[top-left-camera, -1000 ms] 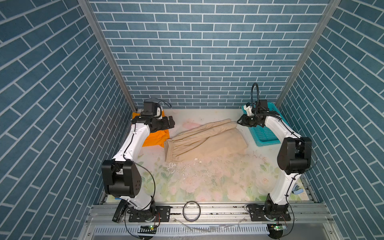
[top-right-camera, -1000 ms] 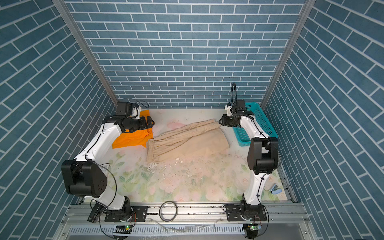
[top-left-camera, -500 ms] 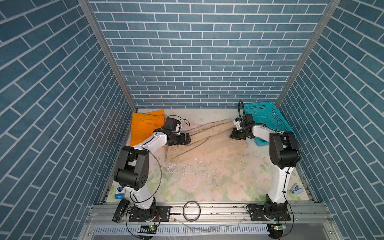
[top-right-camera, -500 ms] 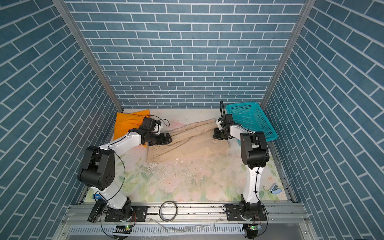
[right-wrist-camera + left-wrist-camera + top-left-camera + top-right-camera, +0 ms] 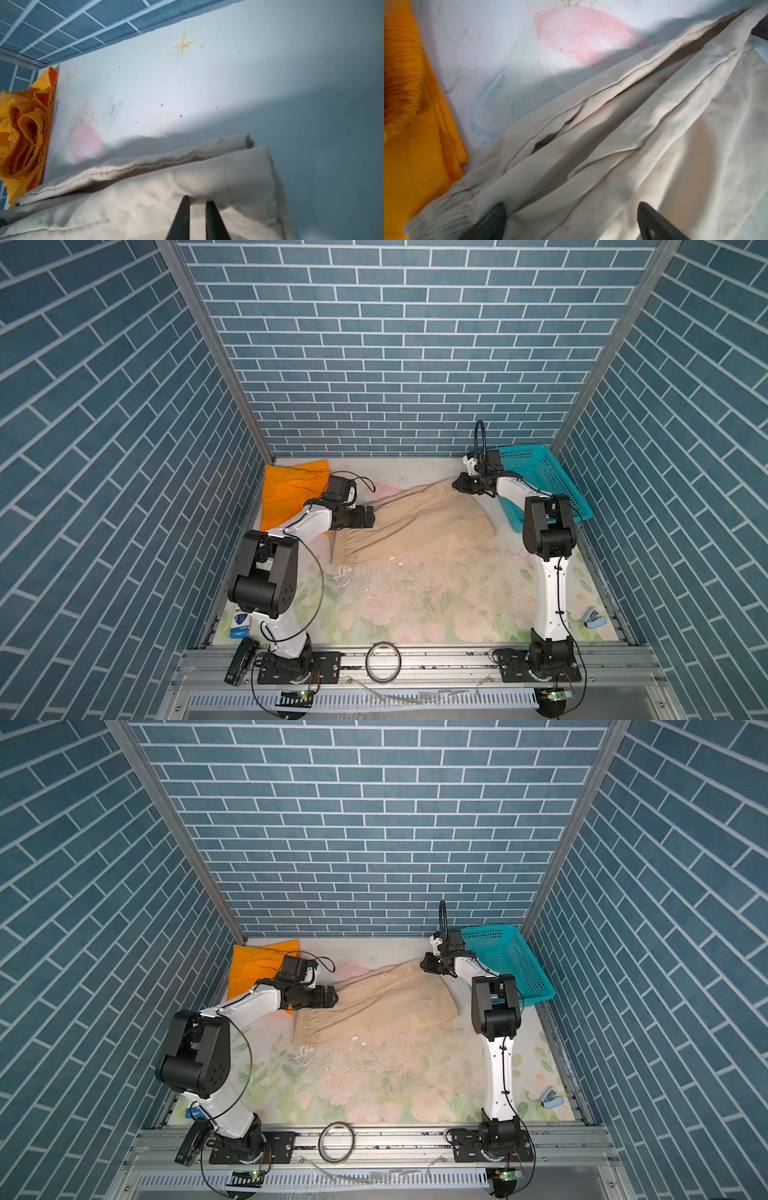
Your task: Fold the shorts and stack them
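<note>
Flanking beige shorts (image 5: pixel 415 522): orange shorts (image 5: pixel 291 489), basket (image 5: pixel 540 475)

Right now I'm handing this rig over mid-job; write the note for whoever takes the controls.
Left gripper: open, jaws wide over the beige shorts near the waistband, nothing gripped.
Right gripper: jaws nearly together at the beige shorts' leg end by the teal basket; whether it grips cloth is unclear.
Orange shorts: far-left corner, apparently folded.
Beige shorts: spread slantwise mid-table, not folded.
Left to do: fold the beige pair, then stack it with the orange pair.
</note>
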You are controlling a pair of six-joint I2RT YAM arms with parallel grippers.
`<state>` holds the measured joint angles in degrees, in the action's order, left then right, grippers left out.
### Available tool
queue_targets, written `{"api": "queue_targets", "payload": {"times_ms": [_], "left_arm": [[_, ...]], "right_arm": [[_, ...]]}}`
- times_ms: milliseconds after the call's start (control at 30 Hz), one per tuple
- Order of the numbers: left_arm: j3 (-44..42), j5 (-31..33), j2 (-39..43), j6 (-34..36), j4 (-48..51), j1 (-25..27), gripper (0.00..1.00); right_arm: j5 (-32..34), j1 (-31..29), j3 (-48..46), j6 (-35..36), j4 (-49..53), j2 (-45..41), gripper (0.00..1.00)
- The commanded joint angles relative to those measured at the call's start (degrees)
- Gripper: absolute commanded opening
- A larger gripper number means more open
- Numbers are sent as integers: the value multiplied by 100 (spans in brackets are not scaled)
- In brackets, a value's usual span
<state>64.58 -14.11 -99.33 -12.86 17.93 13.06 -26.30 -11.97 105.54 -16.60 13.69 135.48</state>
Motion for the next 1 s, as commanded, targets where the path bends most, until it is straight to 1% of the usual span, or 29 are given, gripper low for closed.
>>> {"api": "queue_targets", "payload": {"times_ms": [0, 133, 233, 300, 367, 433, 500, 533, 567, 700, 767, 800, 833, 900, 967], "left_arm": [[-91, 96, 113, 157, -97, -166, 100], [-92, -90, 87, 187, -233, -258, 100], [-121, -122, 101, 170, -360, -269, 100], [-49, -166, 93, 156, -289, -269, 100], [31, -46, 133, 109, -151, -269, 100], [52, 283, 247, 75, -9, -278, 100], [113, 1019, 374, -138, 300, -282, 100], [149, 1244, 458, -191, 423, -286, 100], [160, 1297, 559, -220, 492, -295, 100], [178, 1021, 920, -344, 682, -339, 100], [139, 892, 1073, -472, 880, -386, 100], [71, 740, 1145, -520, 917, -412, 100], [-40, 512, 1204, -563, 900, -435, 100], [-345, 165, 1342, -613, 777, -445, 100], [-782, -154, 1555, -607, 456, -443, 100]], "right_arm": [[-121, -34, 555, -157, 22, 358, 19], [-118, -69, 1327, -160, 354, 820, 23], [-183, -78, 1680, -89, 688, 998, 27], [-123, -117, 1659, 78, 915, 817, 30], [176, -163, 1382, 363, 1145, 355, 35], [573, -192, 873, 531, 1291, -265, 41], [827, -186, 158, 565, 1286, -930, 46], [972, -191, -248, 583, 1254, -1443, 49], [1010, -197, -718, 623, 1209, -1810, 50], [1376, -300, -2185, 689, 1225, -3040, 55], [1528, -326, -2966, 503, 1266, -3626, 56], [1452, -341, -3338, 375, 1206, -3851, 56], [1333, -377, -3741, 252, 1103, -4140, 57], [1328, -535, -4359, 132, 1025, -4545, 58], [1450, -869, -4863, 364, 962, -4888, 57]]}}
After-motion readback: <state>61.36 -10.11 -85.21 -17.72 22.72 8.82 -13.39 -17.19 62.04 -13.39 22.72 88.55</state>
